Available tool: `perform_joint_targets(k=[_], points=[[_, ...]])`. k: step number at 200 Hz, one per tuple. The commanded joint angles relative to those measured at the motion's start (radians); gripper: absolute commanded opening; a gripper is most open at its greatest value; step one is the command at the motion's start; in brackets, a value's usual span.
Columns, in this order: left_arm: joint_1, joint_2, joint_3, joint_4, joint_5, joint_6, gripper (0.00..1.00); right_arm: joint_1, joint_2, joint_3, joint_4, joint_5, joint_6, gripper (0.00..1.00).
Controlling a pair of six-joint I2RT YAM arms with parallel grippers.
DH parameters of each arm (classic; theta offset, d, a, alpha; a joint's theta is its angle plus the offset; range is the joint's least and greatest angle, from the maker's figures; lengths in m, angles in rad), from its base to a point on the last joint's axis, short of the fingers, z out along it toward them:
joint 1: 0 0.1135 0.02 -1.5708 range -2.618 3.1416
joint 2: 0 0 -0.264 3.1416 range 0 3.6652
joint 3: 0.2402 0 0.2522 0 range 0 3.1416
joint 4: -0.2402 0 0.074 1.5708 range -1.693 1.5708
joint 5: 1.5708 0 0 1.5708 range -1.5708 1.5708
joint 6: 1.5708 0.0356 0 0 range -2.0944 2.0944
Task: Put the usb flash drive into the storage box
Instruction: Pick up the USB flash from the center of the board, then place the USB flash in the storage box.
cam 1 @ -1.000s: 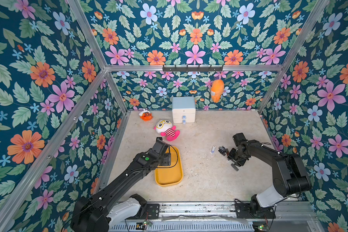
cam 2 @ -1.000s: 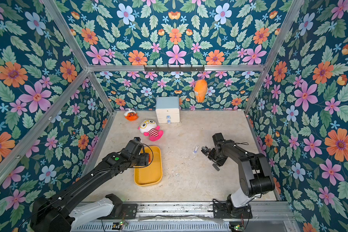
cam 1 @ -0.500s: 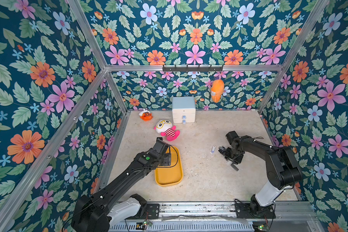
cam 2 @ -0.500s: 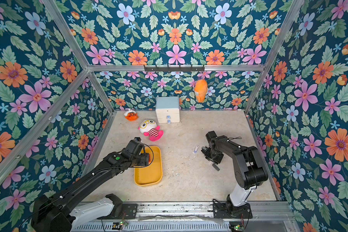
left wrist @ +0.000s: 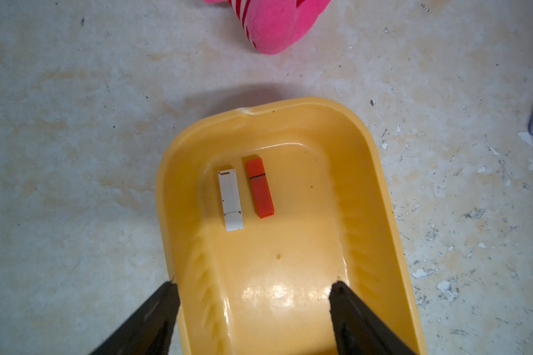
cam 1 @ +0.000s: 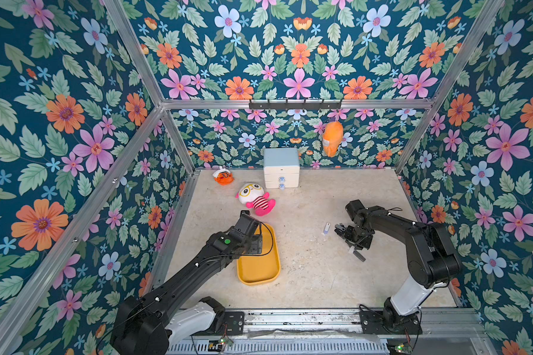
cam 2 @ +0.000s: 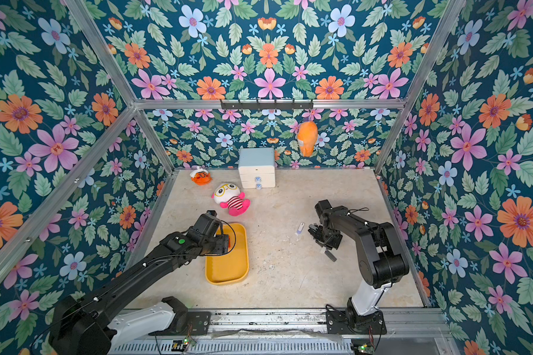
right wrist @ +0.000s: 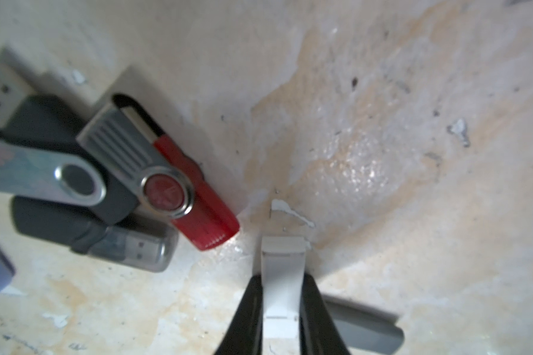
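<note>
Top views first: the yellow storage box [cam 1: 259, 267] sits on the left half of the table, a bit nearer the robot than the plush doll [cam 1: 256, 199]. The left gripper [cam 1: 253, 245] hangs over its far end. The right gripper [cam 1: 352, 245] is well apart from the box, low by a little heap of drives, with a lavender drive [cam 1: 326, 229] just beside it.

Left wrist cam: jaws spread wide, nothing between them. Two sticks lie in the box side by side, a white stick [left wrist: 230, 199] and an orange stick [left wrist: 260, 187].

Right wrist cam: here's the action. The fingers are pinched tight on a white flash drive [right wrist: 282, 261], its end down near the tabletop, close to a red swivel drive [right wrist: 179, 181]. So I'd call it grab made, lift not yet begun. Next move needs a straight lift without nudging the heap, then a carry across to the box and a low release.
</note>
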Motion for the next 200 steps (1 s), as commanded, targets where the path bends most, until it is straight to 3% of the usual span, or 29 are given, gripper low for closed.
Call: perform_joint_targets(k=[1,36,66,98,121,164,200], points=[[0.0,-0.009,0.004,0.009,-0.014,0.009,0.82,0.004,-0.082,0.007,-0.016,-0.009,-0.023,0.1],[0.001,-0.035,0.013,-0.011,-0.069,-0.009,0.82,0.071,-0.254,0.006,-0.019,-0.067,-0.005,0.09],[0.035,-0.067,0.021,-0.037,-0.149,-0.04,0.82,0.284,-0.268,0.091,0.041,-0.126,0.087,0.08],[0.122,-0.115,0.022,-0.047,-0.189,-0.059,0.82,0.528,-0.059,0.355,0.044,-0.125,0.122,0.08],[0.182,-0.143,0.024,-0.056,-0.215,-0.068,0.82,0.631,0.161,0.592,-0.025,-0.104,0.119,0.08],[0.269,-0.192,0.016,-0.043,-0.212,-0.067,0.82,0.699,0.489,0.967,-0.18,-0.091,0.111,0.07],[0.281,-0.177,0.014,-0.034,-0.182,-0.056,0.82,0.705,0.673,1.214,-0.326,-0.035,0.09,0.07]])
